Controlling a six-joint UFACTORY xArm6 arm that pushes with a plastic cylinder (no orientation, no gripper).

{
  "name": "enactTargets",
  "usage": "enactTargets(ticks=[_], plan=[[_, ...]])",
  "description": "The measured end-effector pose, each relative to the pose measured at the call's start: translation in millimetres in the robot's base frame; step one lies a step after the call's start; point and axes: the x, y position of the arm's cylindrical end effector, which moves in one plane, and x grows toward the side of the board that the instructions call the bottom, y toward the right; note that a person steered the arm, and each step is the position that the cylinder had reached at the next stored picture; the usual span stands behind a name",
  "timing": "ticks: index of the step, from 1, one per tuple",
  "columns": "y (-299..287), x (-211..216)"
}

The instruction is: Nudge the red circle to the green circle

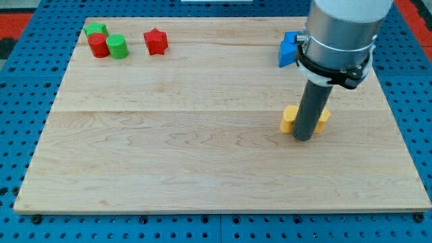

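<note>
Red circle [98, 46] already touches green circle [117, 47] far left; your tip [304, 138] rests by yellow block [290, 119]. End effector is a rod, no jaws.

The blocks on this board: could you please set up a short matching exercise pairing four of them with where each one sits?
Blocks:
1. red circle
2. red star
3. blue block
4. yellow block

Places:
A. partly hidden behind my tip
B. against the green circle, on its left in the view
C. alone, to the view's right of the green circle
D. near the view's top, beside the arm's grey body

Pairs: 1-B, 2-C, 3-D, 4-A
</note>
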Motion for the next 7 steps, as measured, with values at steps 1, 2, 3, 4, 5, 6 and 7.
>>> enactTargets(ticks=[1,2,3,4,5,6,7], plan=[[-102.1,18.1],[-237.6,17.7],[-369.9,9.7],[-432.2,-23.5],[-433.5,-35.5],[-433.6,-96.0],[-433.5,-137.8]])
